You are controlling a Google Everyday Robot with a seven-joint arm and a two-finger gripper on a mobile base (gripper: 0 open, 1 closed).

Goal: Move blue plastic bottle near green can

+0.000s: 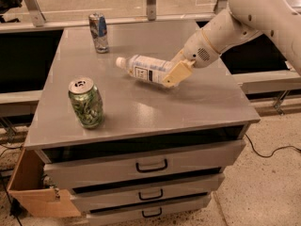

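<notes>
Although the surface (197, 102) below my hand (173, 74) is where this job must end, I judge it about half done: the bottle is up off it in my grip, and bringing it beside the can and setting it down is left. My arm (244, 18) reaches in from the far right, sloping down to the wrist. My hand is clamped on the base end of the blue plastic bottle (143, 69), which hangs nearly level, white cap pointing away from my hand. The green can (86, 102) stands upright well apart, beyond the cap and nearer the front edge.
</notes>
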